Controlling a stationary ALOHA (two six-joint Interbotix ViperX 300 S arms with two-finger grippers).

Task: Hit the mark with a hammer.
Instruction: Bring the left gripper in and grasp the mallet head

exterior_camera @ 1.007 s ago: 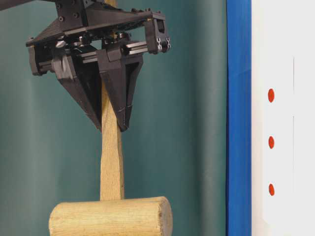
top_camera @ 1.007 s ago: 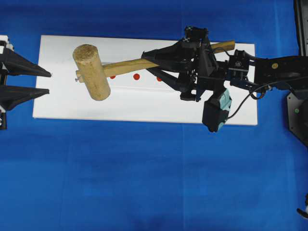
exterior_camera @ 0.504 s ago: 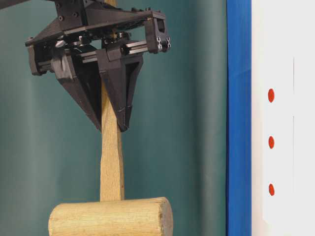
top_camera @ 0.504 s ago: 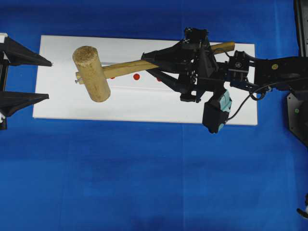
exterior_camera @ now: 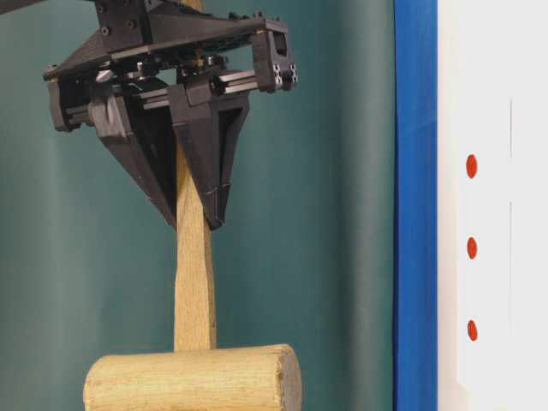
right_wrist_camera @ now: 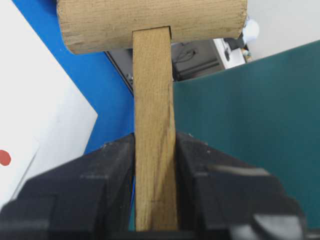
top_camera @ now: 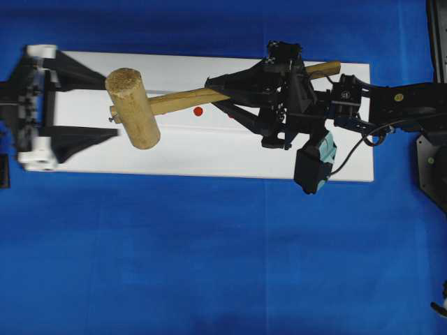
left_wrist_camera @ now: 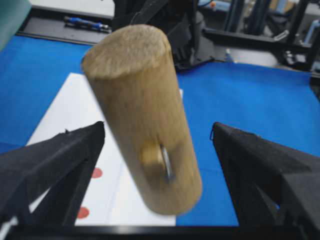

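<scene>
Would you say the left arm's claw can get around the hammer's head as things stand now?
Probably yes. The left claw is wide open, with one finger on each side of the hammer head and nothing between them. The right claw is shut on the handle, well away from the head.

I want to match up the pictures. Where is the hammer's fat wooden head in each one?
Overhead: hammer head left of middle, above the white board.
Table-level: bottom left, lying crosswise.
Left wrist: centre, very close.
Right wrist: along the top edge.
Shared landmark: the white board with red dots.
</scene>
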